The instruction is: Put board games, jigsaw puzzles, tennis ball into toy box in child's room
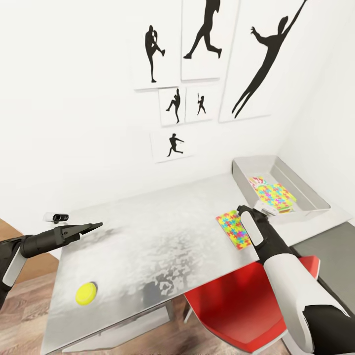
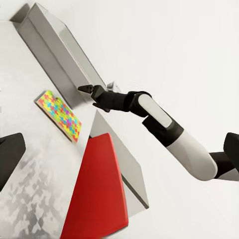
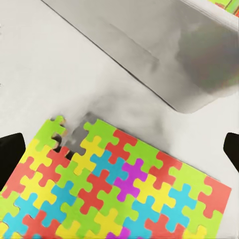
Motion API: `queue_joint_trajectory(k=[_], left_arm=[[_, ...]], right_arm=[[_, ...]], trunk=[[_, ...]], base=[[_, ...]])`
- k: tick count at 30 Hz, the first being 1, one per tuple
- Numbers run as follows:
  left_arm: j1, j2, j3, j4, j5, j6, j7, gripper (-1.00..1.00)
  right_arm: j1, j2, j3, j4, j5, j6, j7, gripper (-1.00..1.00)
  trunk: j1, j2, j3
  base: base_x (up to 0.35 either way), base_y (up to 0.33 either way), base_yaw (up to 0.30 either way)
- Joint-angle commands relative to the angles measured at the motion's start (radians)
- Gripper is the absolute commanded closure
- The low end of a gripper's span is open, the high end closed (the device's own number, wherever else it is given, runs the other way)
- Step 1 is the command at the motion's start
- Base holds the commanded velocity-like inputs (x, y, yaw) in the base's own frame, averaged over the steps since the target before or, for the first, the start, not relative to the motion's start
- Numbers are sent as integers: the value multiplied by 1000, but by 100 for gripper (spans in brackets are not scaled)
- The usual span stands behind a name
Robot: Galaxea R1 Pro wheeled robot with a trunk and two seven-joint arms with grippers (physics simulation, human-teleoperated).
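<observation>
White wall with silhouette prints [image 1: 197, 74] behind, marbled table [image 1: 162, 236] below you. Your right gripper [image 1: 242, 210] hangs spread open and empty over a jigsaw puzzle [image 3: 114, 184] lying flat just beside the toy box [image 1: 246, 185]. Inside that box: a second puzzle [image 1: 274, 195] on top of something colourful. Your left gripper [image 1: 93, 227] hovers over the table's far side, jaws spread open, empty. Tennis ball [image 1: 86, 293] sits near the front edge, red chair [image 1: 246, 301] tucked under.
</observation>
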Motion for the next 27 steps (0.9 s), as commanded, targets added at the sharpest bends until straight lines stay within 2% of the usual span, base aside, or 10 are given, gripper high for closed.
queue_joint_trajectory(k=[1, 27], left_arm=[[-1, 0, 0, 0, 0, 11, -4, -100], [-1, 2, 0, 0, 0, 10, -4, -100]], right_arm=[[-1, -1, 5, -2, -5, 5, -8, -100], [-1, -7, 5, -2, -7, 5, -8, -100]], trunk=[[1, -2, -3], [1, -2, -31]], base=[[0, 108, 0], [13, 46, 0]])
